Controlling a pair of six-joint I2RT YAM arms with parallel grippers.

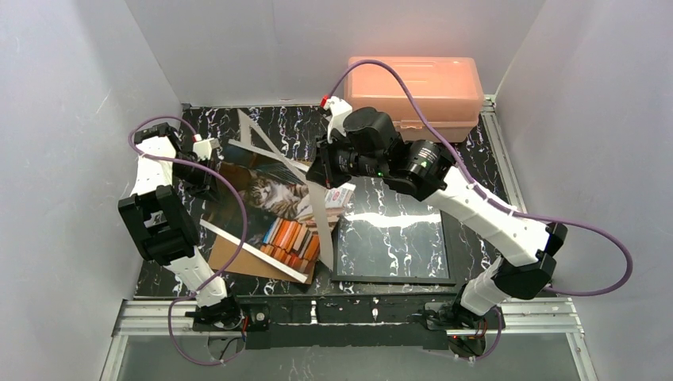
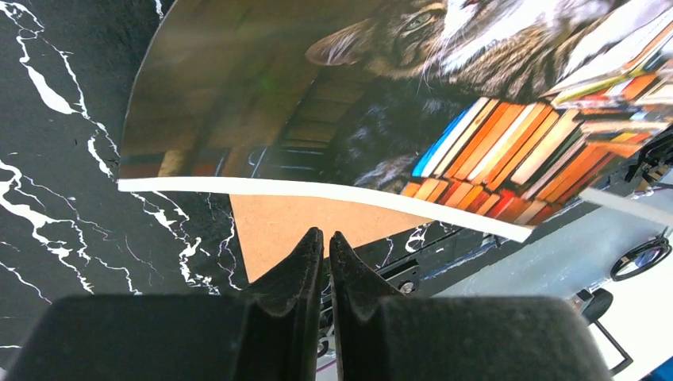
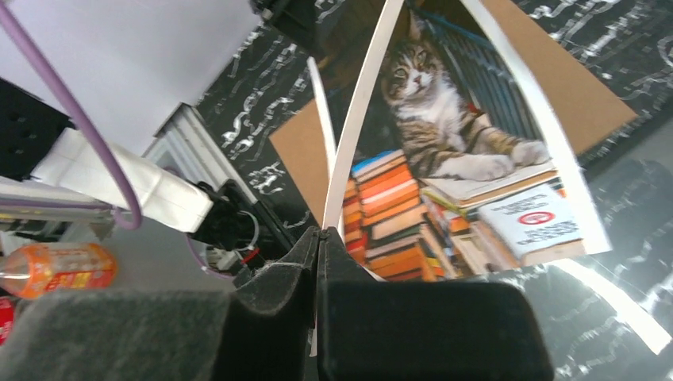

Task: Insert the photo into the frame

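Observation:
The photo (image 1: 274, 198), a cat among stacked books with a white border, hangs lifted and curled above the table left of centre. My right gripper (image 1: 322, 184) is shut on a loose white strip above it, and in the right wrist view the white strip (image 3: 349, 143) runs straight into the closed gripper (image 3: 320, 232). The frame (image 1: 394, 279), thin black around a reflective pane, lies flat to the right of the photo. My left gripper (image 2: 326, 235) hovers under the photo's (image 2: 381, 103) near edge with its jaws almost touching and nothing between them. From above, the left gripper (image 1: 210, 181) is at the photo's left side.
A brown backing board (image 1: 230, 255) lies on the black marbled table beneath the photo, seen also in the left wrist view as the board (image 2: 294, 226). A pink plastic box (image 1: 413, 87) stands at the back right. White walls close in both sides.

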